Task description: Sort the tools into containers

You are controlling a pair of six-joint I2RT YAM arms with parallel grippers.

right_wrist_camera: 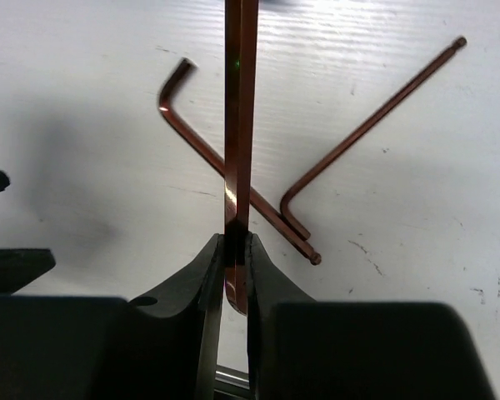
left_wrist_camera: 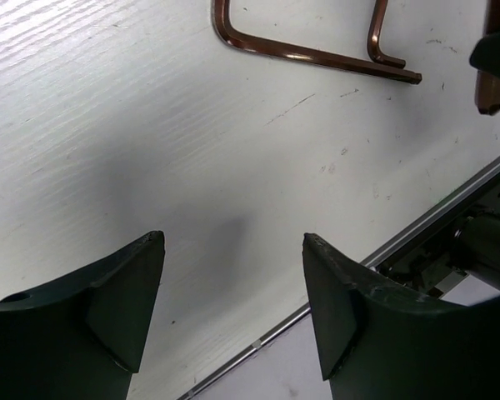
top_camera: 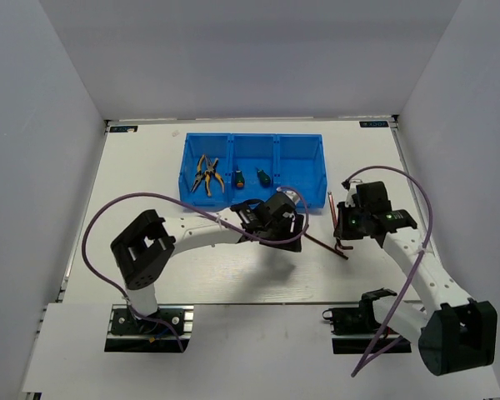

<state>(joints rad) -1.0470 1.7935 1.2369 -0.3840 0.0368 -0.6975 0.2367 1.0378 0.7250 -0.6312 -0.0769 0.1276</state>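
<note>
My right gripper (right_wrist_camera: 237,242) is shut on a copper hex key (right_wrist_camera: 240,100), which sticks straight out from the jaws above the table; the same key (top_camera: 329,204) shows from above. Two more hex keys (right_wrist_camera: 233,171) (right_wrist_camera: 375,121) lie crossed on the table just beyond it. My left gripper (left_wrist_camera: 233,250) hangs open over bare table, short of those keys (left_wrist_camera: 317,57), with nothing between its fingers. The blue bin (top_camera: 252,136) stands at the back. Two pliers (top_camera: 207,175) lie in its left compartment and two green screwdrivers (top_camera: 239,177) (top_camera: 264,177) in the middle one.
The bin's right compartment (top_camera: 304,171) shows only blue floor. The two arms are close together in front of the bin, the left gripper (top_camera: 285,218) just left of the right gripper (top_camera: 340,223). White walls enclose the table on three sides.
</note>
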